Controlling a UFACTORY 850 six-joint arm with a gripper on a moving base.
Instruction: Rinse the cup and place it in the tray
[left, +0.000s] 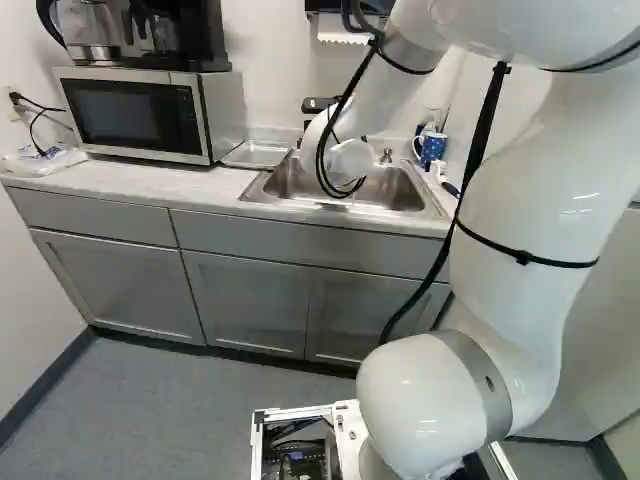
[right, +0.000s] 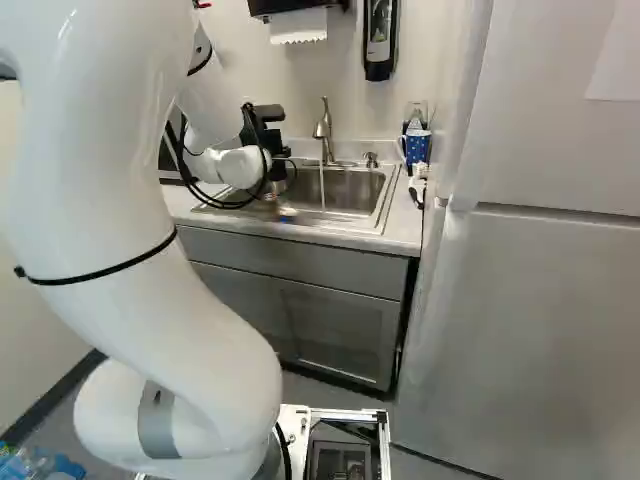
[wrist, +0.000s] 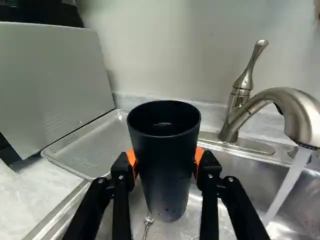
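Pale bench (wrist: 25, 200) surrounds the sink (wrist: 240, 175), where the end effector (wrist: 165, 159) grips the dark cup (wrist: 162, 185) upright from both sides. Rinsing seems done: next, move away from the running water (wrist: 287, 185) at three o'clock, toward the tray (wrist: 90, 150), ten o'clock.

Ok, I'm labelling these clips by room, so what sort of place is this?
Probably a kitchenette: a sink with its faucet, and a microwave on the counter.

Both base views toward the sink (right: 355, 190)
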